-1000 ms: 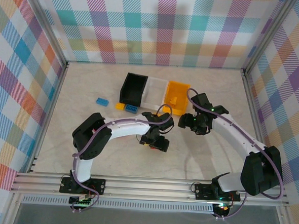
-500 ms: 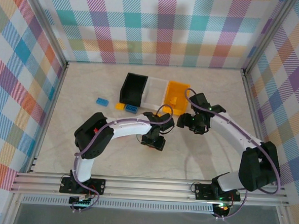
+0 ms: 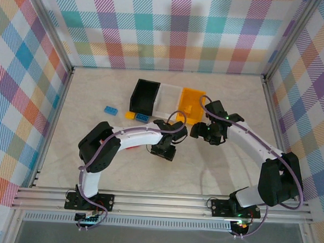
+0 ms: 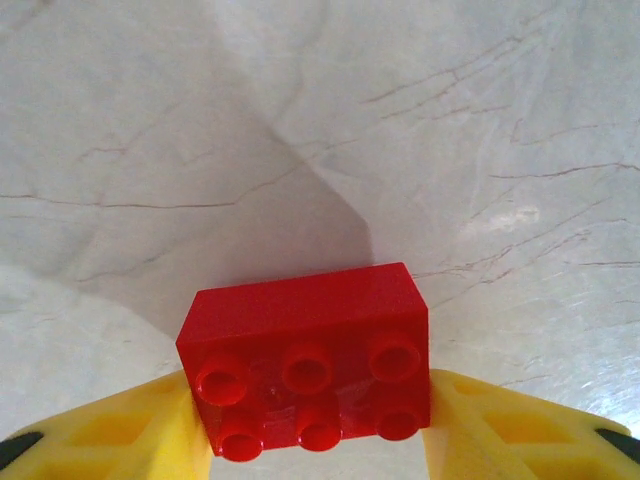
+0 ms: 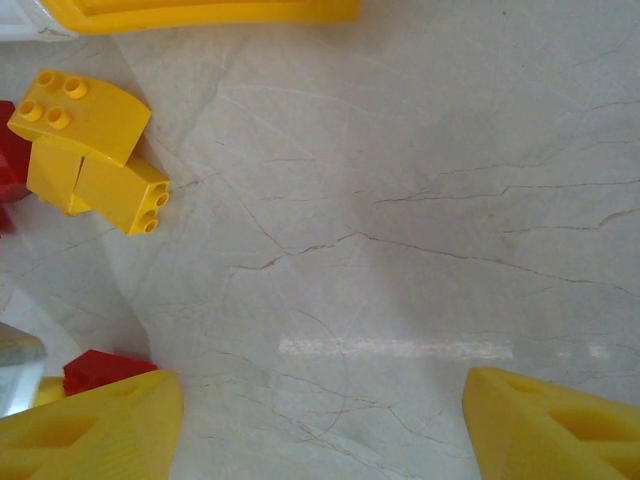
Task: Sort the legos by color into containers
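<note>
My left gripper (image 4: 315,425) is shut on a red lego (image 4: 308,352), its studs facing the camera, held between the yellow fingers (image 4: 120,432) just above the marble table. From above, the left gripper (image 3: 163,151) hangs mid-table in front of the containers: a black bin (image 3: 144,95), a white bin (image 3: 169,98) and a yellow-orange bin (image 3: 190,104). Just right of it my right gripper (image 3: 200,132) is open; in its wrist view the right gripper (image 5: 320,425) has bare table between its fingers. Two yellow legos (image 5: 85,118) (image 5: 122,192) lie to its upper left.
A blue lego (image 3: 110,110), a yellow lego (image 3: 130,115) and another blue lego (image 3: 142,118) lie left of and in front of the black bin. Red pieces (image 5: 100,368) show at the left of the right wrist view. The yellow bin's rim (image 5: 200,12) crosses that view's top.
The left gripper closed on the red lego and shifted a little toward the bins with it. The right gripper drifted slightly left, still open.
</note>
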